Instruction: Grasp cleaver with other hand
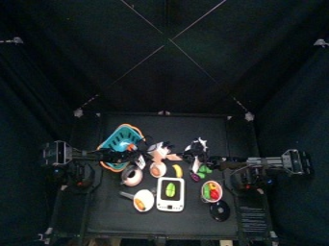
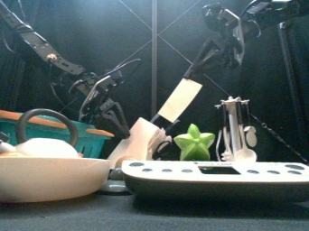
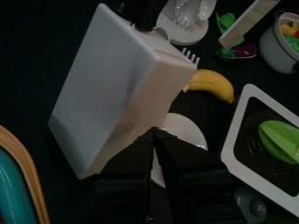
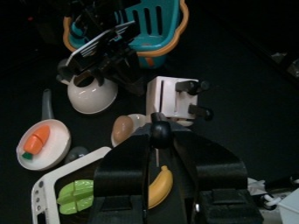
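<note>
The cleaver (image 3: pixel 111 87) has a broad, thick white blade. My right gripper holds it up off the table. In the front view the cleaver (image 2: pixel 182 98) stands tilted above the middle of the table. In the right wrist view the cleaver (image 4: pixel 170 94) is held between my right gripper's fingers. The right gripper's tips are apart and hold the cleaver. The cleaver's handle is dark.
A teal basket (image 4: pixel 158 22) stands at the back left, with a white kettle (image 4: pixel 87 94) beside it. A banana (image 3: pixel 211 83), a white scale (image 2: pixel 218 176) carrying green fruit (image 3: pixel 278 140), a green star (image 2: pixel 193 143), a utensil stand (image 2: pixel 236 126) and a bowl (image 4: pixel 41 144) crowd the table's middle and front.
</note>
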Controlling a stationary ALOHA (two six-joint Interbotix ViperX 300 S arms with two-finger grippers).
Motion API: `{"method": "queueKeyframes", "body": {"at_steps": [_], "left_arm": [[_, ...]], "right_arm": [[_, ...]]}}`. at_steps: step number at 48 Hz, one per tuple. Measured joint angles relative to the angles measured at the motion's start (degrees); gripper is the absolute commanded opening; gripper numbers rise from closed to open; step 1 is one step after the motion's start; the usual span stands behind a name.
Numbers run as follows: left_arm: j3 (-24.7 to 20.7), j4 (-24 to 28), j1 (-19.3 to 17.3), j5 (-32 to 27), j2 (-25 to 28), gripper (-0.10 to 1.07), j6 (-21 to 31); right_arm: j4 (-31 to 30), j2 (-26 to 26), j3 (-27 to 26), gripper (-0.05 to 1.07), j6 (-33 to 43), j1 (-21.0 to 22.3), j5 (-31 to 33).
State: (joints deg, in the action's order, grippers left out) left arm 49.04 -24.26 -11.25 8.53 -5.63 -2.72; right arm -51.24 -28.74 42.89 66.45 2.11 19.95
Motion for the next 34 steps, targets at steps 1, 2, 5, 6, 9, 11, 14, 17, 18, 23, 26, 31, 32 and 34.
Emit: {"method": "queueKeyframes", "body": {"at_steps": [1, 2, 5, 6, 9, 11, 14, 17, 18, 23, 26, 31, 32, 34], "left_arm": [[0.0, 0.0, 0.1, 0.0, -0.1, 0.52, 0.0], [0.0, 0.1, 0.3, 0.0, -0.2, 0.52, -0.1], [-0.1, 0.5, 0.9, 0.0, -0.6, 0.52, -0.1], [-0.1, 0.8, 1.1, 0.0, -0.8, 0.52, -0.1], [-0.1, 2.0, 1.9, 0.0, -1.5, 0.52, 0.0], [-0.1, 3.2, 2.5, 0.0, -2.0, 0.52, -0.1], [-0.1, 5.1, 3.7, 0.0, -3.2, 0.52, 0.0], [0.0, 7.1, 4.8, 0.2, -4.4, 0.52, -0.1], [0.1, 7.9, 5.1, 0.4, -4.7, 0.52, -0.1], [1.5, 11.3, 6.6, 2.3, -6.9, 0.52, -0.1], [2.5, 12.8, 7.3, 4.7, -8.1, 0.52, -0.1], [4.4, 15.3, 8.1, 9.1, -9.7, 0.52, -0.1], [4.8, 15.8, 8.3, 10.2, -9.9, 0.52, -0.1], [5.6, 17.1, 8.5, 12.0, -10.3, 0.52, -0.1]], "right_arm": [[0.1, -0.1, 0.0, 0.53, 0.0, -0.2, 0.0], [0.0, -0.2, 0.0, 0.53, 0.0, -0.4, 0.0], [0.0, -0.5, 0.0, 0.53, 0.0, -1.0, 0.0], [-0.1, -0.8, 0.0, 0.53, -0.1, -1.3, 0.0], [-0.3, -1.6, 0.1, 0.53, -0.2, -2.3, 0.0], [-0.6, -2.2, 0.4, 0.53, -0.3, -3.1, 0.0], [-1.5, -3.0, 1.1, 0.53, -0.3, -3.9, -0.1], [-3.1, -3.9, 1.8, 0.53, -0.3, -4.4, -0.2], [-3.8, -4.2, 2.1, 0.53, -0.3, -4.6, -0.5], [-6.4, -5.7, 3.3, 0.53, -0.3, -5.0, -2.2], [-7.7, -6.7, 4.5, 0.53, -0.3, -5.2, -4.0], [-8.3, -7.3, 5.4, 0.53, -0.1, -5.4, -6.5], [-8.3, -7.4, 5.6, 0.53, -0.1, -5.4, -6.8], [-8.5, -7.3, 6.1, 0.53, -0.2, -5.4, -7.9]]}}
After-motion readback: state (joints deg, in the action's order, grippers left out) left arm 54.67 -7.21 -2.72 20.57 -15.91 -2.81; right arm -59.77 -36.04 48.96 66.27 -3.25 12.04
